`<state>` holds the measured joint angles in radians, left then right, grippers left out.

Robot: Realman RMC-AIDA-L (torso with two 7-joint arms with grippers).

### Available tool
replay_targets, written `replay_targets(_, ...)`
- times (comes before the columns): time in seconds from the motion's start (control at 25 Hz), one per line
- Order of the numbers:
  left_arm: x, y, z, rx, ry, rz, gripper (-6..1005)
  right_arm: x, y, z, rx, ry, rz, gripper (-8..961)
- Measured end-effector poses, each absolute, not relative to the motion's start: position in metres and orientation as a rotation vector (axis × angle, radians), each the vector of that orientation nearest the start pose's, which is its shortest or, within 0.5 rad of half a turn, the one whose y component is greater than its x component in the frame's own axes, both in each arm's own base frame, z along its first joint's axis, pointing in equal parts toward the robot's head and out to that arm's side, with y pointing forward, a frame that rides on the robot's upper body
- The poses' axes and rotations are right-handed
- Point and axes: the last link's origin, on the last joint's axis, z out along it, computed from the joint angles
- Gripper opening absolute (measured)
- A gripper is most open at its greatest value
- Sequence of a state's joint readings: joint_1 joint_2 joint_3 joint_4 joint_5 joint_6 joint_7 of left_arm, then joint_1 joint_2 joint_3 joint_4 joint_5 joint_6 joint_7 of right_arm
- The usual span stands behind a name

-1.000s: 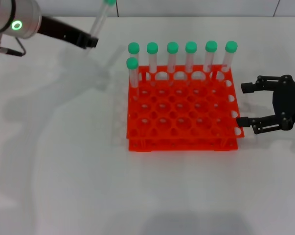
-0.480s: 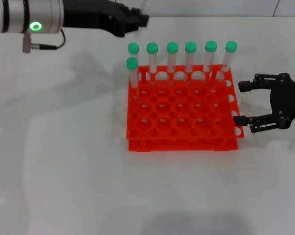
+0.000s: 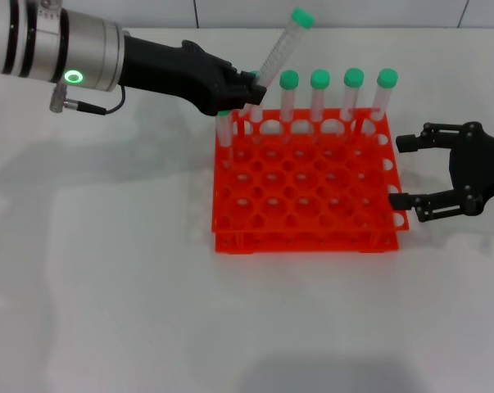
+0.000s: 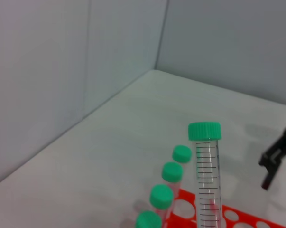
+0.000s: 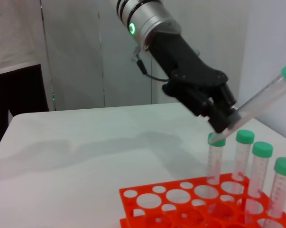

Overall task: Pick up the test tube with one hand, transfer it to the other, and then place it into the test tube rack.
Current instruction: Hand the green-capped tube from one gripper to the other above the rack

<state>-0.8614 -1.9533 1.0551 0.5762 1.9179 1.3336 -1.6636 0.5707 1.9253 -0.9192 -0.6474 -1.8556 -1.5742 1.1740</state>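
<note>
My left gripper (image 3: pixel 248 90) is shut on the lower end of a clear test tube (image 3: pixel 278 51) with a green cap. It holds the tube tilted above the back left corner of the orange-red rack (image 3: pixel 296 242). The held tube also shows in the left wrist view (image 4: pixel 207 175) and in the right wrist view (image 5: pixel 262 99), where the left gripper (image 5: pixel 219 116) shows too. My right gripper (image 3: pixel 396 172) is open and empty just right of the rack. Several green-capped tubes (image 3: pixel 319 90) stand in the rack's back row.
The rack stands on a white table (image 3: pixel 107 286). Two tubes at the rack's back left are partly hidden behind the left gripper. A grey wall (image 4: pixel 62 71) runs along the table's far edge.
My left arm has swung right with the tube, from the table's far left to above the rack's back left corner. The right gripper has stayed put.
</note>
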Motion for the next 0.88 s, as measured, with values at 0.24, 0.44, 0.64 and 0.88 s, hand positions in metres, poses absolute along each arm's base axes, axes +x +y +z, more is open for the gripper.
replay_targets(0.24,-0.169,0.412,-0.012,-2.911,-0.366,-0.394,215,0.255,0.354,0.045,-2.803,0.135,0.546,866)
replay_targets(0.44,-0.168,0.409,-0.017,-2.911,-0.276,-0.451,218,0.255,0.358,0.054,-2.768,0.153,0.564,862)
replay_targets(0.64,-0.162,0.408,-0.021,-2.904,-0.228,-0.511,221,0.245,0.371,0.070,-2.700,0.260,0.661,859)
replay_targets(0.88,-0.159,0.406,-0.028,-2.909,-0.221,-0.522,225,0.234,0.378,0.076,-2.633,0.401,0.827,856)
